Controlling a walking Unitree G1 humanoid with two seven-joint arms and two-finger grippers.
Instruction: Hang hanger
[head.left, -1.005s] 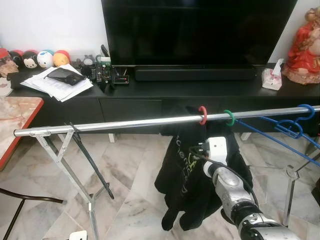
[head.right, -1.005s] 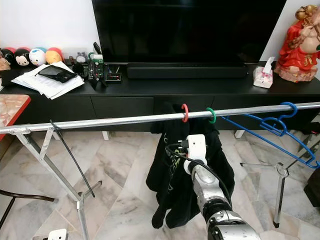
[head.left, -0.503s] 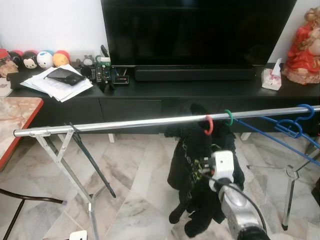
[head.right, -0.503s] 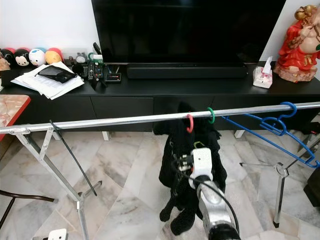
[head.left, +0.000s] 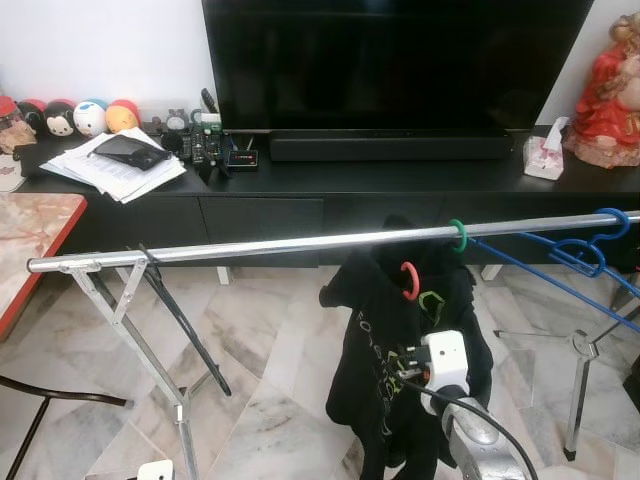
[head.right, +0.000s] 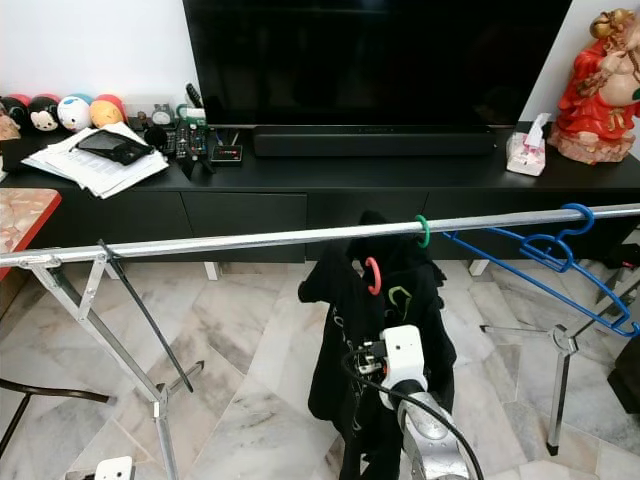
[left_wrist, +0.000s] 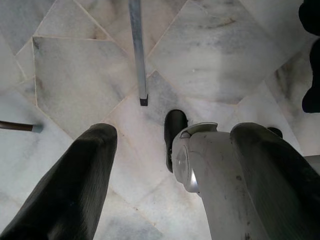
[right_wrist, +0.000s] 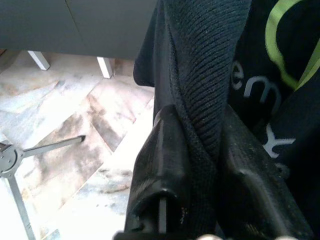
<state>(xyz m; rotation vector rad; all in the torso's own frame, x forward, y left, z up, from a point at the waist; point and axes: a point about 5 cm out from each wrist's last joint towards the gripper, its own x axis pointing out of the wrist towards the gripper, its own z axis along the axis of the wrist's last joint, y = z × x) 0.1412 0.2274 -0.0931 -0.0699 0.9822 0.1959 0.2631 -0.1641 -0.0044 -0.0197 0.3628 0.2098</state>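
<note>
We're in a home living room here: a big dark television (head.left: 400, 60) sits on a long black media console (head.left: 330, 190) against a white wall, soundbar (head.left: 390, 147) beneath the screen, a row of round plush toys (head.left: 75, 117) and loose papers (head.left: 115, 170) at one end, a tissue box (head.left: 545, 158), a red figurine (head.left: 610, 100), marble floor tiles (head.left: 270, 380), and a metal clothes rail (head.left: 250, 247) standing in front

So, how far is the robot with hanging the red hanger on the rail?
Not hung yet. The red hanger, carrying a black garment, has its hook below the metal rail, off it. The right gripper is shut on the garment's fabric. Left to do: lift it and hook it on the rail beside the green hanger.
</note>
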